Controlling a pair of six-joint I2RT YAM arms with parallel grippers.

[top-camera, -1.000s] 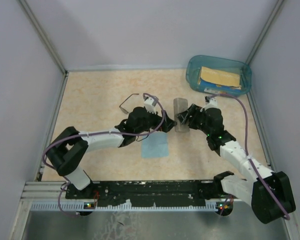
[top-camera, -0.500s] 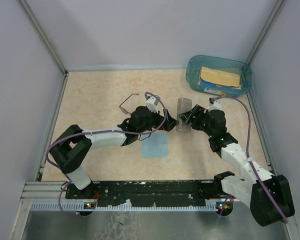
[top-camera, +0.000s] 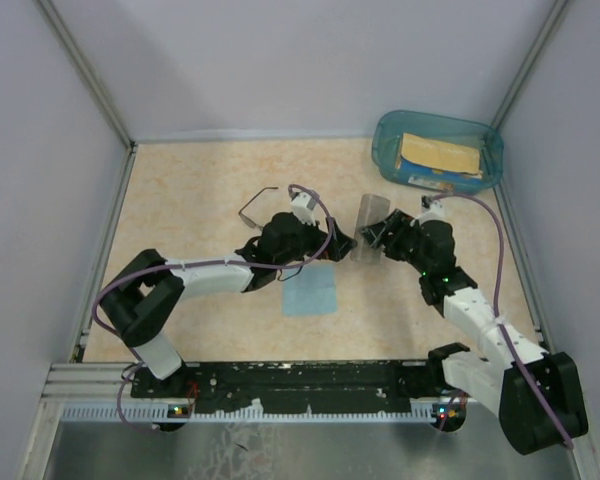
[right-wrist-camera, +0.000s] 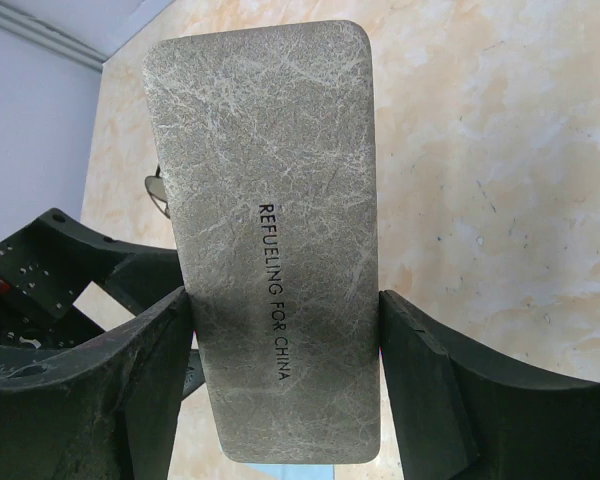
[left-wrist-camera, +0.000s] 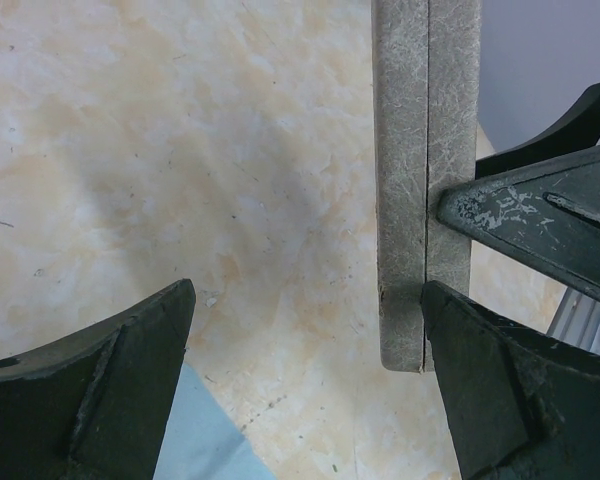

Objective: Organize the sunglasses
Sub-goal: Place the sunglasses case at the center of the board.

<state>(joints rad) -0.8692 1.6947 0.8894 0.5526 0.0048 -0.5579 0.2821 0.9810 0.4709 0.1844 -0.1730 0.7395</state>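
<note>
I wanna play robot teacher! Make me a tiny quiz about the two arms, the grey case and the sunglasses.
1. True or false: the right end effector is shut on the grey textured rectangular case.
2. Where do the thin dark wire-framed sunglasses lie? A inside the case; B on the beige marbled table; C in the right end effector.
3. Fill in: the left end effector stands wide ___.
Key: 1 true; 2 B; 3 open.
</note>
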